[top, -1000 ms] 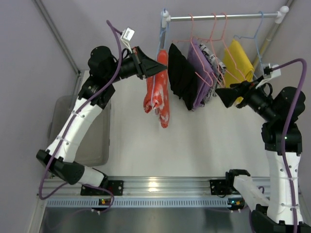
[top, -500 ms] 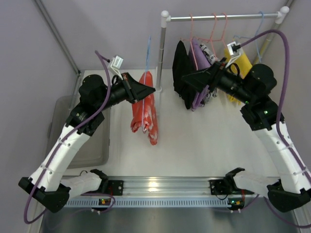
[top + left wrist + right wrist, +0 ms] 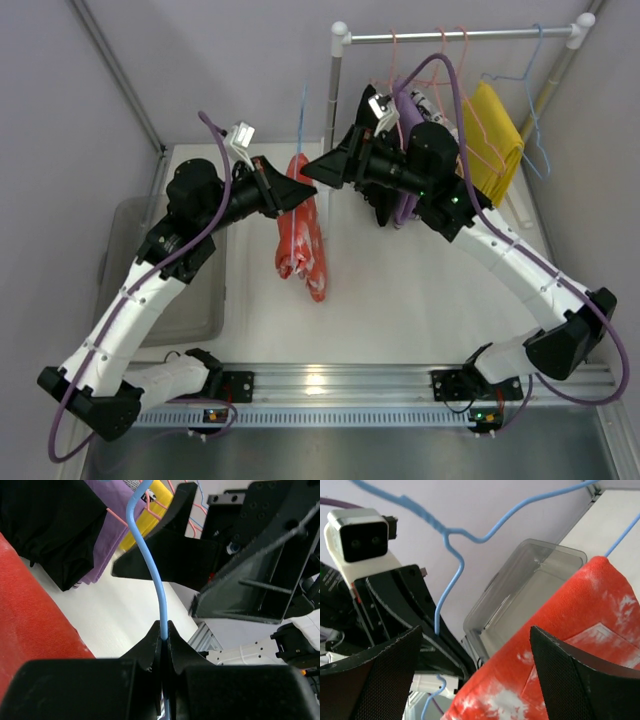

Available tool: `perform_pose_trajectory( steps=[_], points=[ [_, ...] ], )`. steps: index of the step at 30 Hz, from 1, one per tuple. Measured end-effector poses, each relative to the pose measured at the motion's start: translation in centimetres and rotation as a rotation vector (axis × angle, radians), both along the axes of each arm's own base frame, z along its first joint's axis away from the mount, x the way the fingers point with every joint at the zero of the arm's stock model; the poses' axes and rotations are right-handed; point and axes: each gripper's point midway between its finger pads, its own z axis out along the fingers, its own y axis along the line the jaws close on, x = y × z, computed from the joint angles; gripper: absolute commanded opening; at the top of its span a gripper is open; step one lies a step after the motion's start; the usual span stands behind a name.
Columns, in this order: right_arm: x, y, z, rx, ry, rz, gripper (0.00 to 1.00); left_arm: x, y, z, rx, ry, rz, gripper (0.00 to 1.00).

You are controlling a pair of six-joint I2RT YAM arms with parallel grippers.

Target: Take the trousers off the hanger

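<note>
Currently the white table [image 3: 420,280] carries a translucent grey plastic bin [image 3: 205,310] along its left edge and a white-posted metal clothes rail [image 3: 460,35] along its far edge. On the rail hang a black garment [image 3: 45,525], a purple one [image 3: 107,535] and a yellow cloth [image 3: 495,140].

Soft orange-red trousers with small white marks [image 3: 300,235] hang off the rail, over the table's far-left part, just left of the rail post. They are draped on a thin light-blue wire hanger [image 3: 303,115].

Left gripper [image 3: 305,188]: jaws pressed together, pinching the hanger's wire side arm beside the upper part of the trousers.

Right gripper [image 3: 315,168]: jaws spread wide, tips near the left gripper at the top of the trousers. Fabric shows between its fingers [image 3: 370,675]; contact cannot be told.
</note>
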Motion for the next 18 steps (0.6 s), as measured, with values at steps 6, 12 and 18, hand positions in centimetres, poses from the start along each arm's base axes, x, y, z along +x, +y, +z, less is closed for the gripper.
perform_pose_trajectory(
  steps=[6,12,18],
  points=[
    [1.2,2.5,1.0,0.068,0.059,0.021,0.77,-0.5,-0.4,-0.9,0.011,0.011,-0.015,0.00],
    [1.0,4.6,2.4,0.128,0.091,0.058,0.51,-0.6,-0.7,-1.2,0.018,0.012,-0.012,0.00],
    [0.5,6.1,1.5,0.133,0.153,0.080,0.14,-0.3,-0.6,-1.0,0.026,-0.013,0.013,0.00]
  ],
)
